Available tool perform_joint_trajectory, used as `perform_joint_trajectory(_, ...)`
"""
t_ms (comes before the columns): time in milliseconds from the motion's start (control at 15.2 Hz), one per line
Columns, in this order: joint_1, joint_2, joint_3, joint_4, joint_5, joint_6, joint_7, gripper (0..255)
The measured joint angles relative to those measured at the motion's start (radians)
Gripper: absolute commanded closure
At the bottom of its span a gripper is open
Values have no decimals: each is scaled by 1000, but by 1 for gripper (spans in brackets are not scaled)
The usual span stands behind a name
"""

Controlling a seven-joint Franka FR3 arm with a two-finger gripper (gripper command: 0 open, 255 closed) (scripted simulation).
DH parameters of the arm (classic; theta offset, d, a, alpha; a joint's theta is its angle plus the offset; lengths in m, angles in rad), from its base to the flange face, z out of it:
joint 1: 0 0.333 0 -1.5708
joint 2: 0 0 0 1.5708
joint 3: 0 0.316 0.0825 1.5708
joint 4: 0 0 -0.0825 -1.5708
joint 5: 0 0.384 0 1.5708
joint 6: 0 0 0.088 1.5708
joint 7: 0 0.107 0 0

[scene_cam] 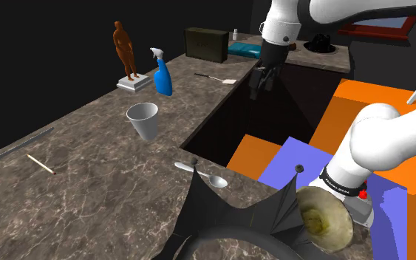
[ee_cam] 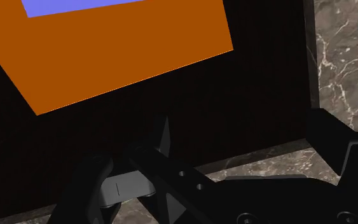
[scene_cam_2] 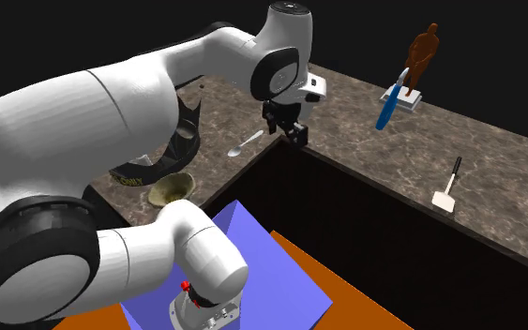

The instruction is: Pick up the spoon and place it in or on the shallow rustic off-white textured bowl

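The bowl is being left unfilled near the spoon on the table, since the hand is being held open and empty just off the table's edge.

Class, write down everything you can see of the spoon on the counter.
The spoon is pale silvery and glossy, with an oval bowl and a slim handle. It lies flat on the brown marbled counter, close to its edge by the dark recess. The gripper hangs apart from it.
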Motion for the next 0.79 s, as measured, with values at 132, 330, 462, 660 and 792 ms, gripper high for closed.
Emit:
perform_joint_trajectory(132, 19, 9, 40, -38, 29, 65, 33, 0)
perform_joint_trajectory(330, 45, 39, 99, -69, 67, 153, 80, 0)
perform_joint_trajectory(462, 57, 77, 136, -84, 88, 225, 106, 0)
perform_joint_trajectory(660, 70, 154, 200, -88, 112, 334, 151, 0)
perform_joint_trajectory(792, 78, 196, 240, -95, 124, 402, 181, 0)
